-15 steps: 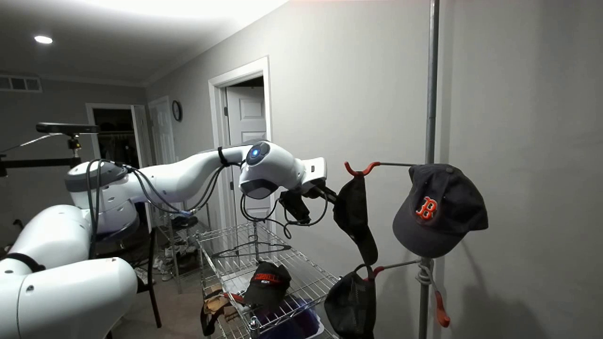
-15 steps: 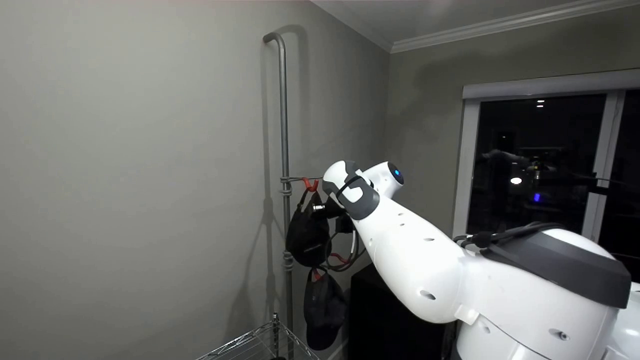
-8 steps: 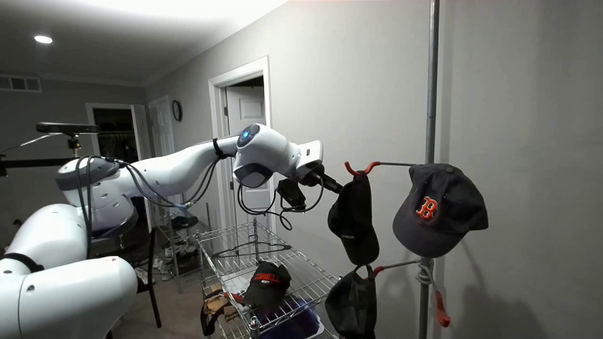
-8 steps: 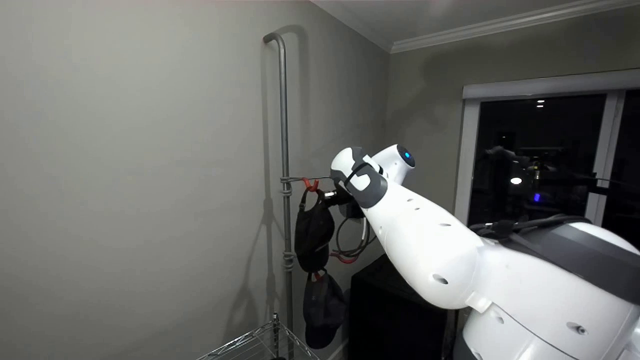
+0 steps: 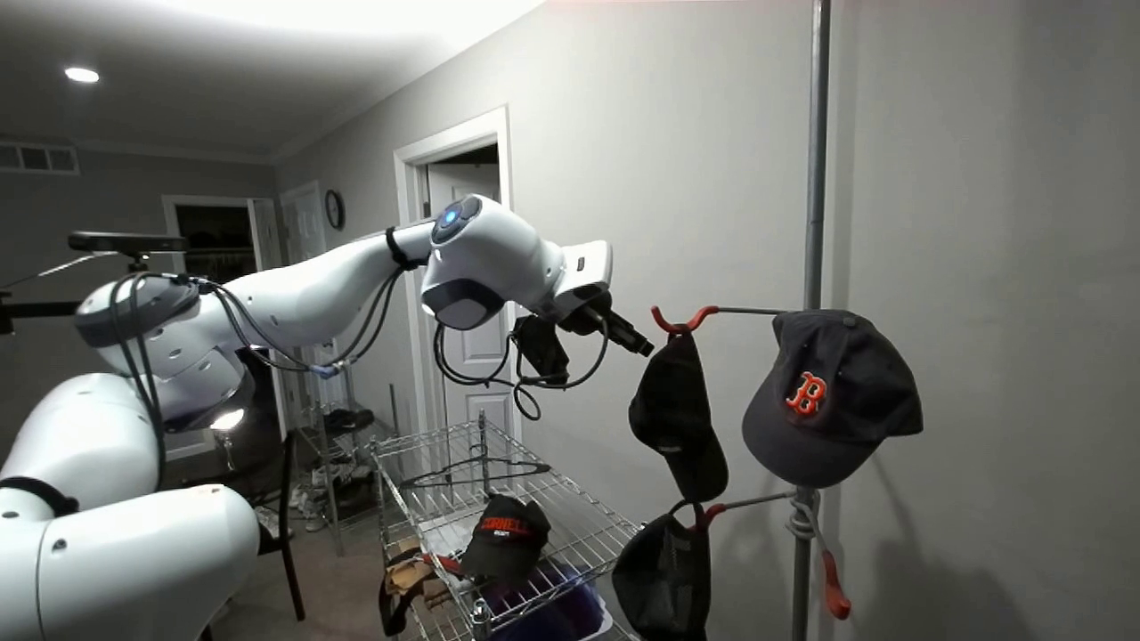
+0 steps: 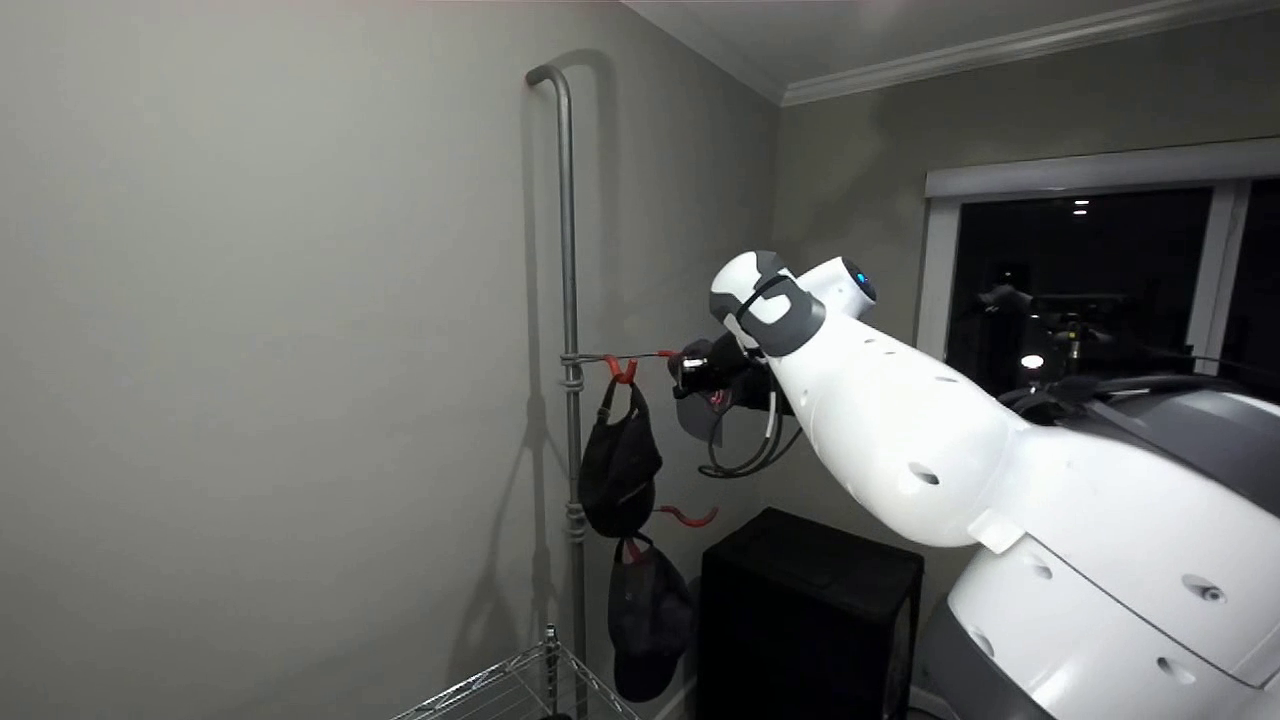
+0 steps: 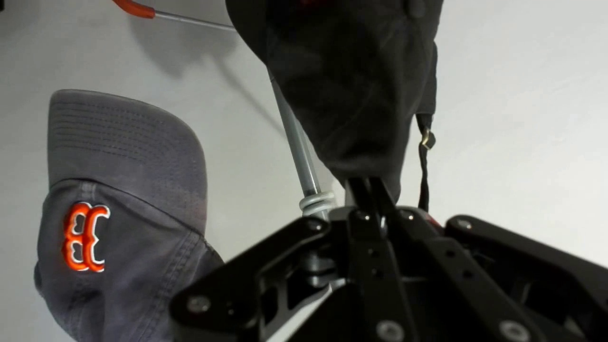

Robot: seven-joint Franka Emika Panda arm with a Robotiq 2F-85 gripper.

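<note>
Gripper (image 7: 369, 186): we find it higher and farther back than a second ago, drawn away from the black cap (image 5: 677, 414).
Fingers (image 7: 359, 195): we see them together, their tips near the black cap and, in an exterior view, apart from it.
Black cap: we see it hanging brim down from a red hook (image 5: 697, 320), straight ahead of the fingertips in the wrist view.
Lower cap (image 5: 663, 579): we note it dark and just below, hung on a lower hook (image 5: 711, 513).
Navy cap (image 5: 842, 401): we read an orange B on its front; in an exterior view it overlaps the metal pole (image 5: 816, 178).
Metal pole: we see it upright, thin rods carrying the hooks.
Wire rack (image 5: 588, 525): we see a CORNELL cap (image 5: 506, 552) on its shelf, a purple bin (image 5: 574, 614) beneath.
Clock (image 5: 334, 209): we spot it past the white door (image 5: 450, 182).
</note>
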